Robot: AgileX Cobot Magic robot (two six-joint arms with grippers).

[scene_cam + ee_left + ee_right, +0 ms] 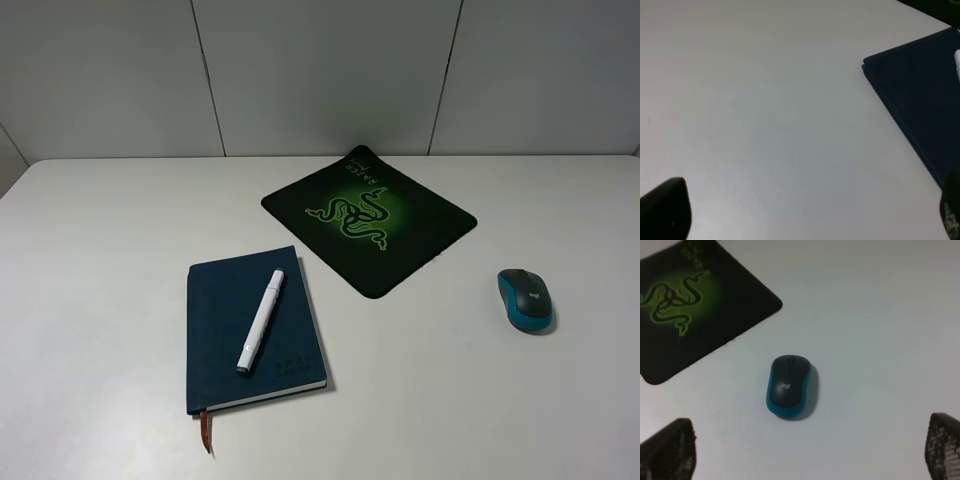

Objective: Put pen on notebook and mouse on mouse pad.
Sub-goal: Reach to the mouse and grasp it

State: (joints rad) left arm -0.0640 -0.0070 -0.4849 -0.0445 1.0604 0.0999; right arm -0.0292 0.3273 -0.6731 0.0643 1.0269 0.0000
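A: White bench (100,250), grey wall panels (320,70) behind. Pen (261,320) lies on the notebook (225,350); mouse (526,298) sits on bare bench, apart from the mouse pad (420,215).
B: Risk?
A: Mouse looks rounded and slick; an off-centre pinch could squirt it aside.
B: Arms?
A: Right fingers (670,450) spread wide, hanging well short of the mouse. Left fingers (665,210) wide too, empty, over bare bench beside the notebook.

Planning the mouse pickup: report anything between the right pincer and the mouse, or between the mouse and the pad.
Nothing visible. The right pincer is open, and only bare table lies between it and the mouse. From mouse to pad, bare table too; the pad's top holds nothing.
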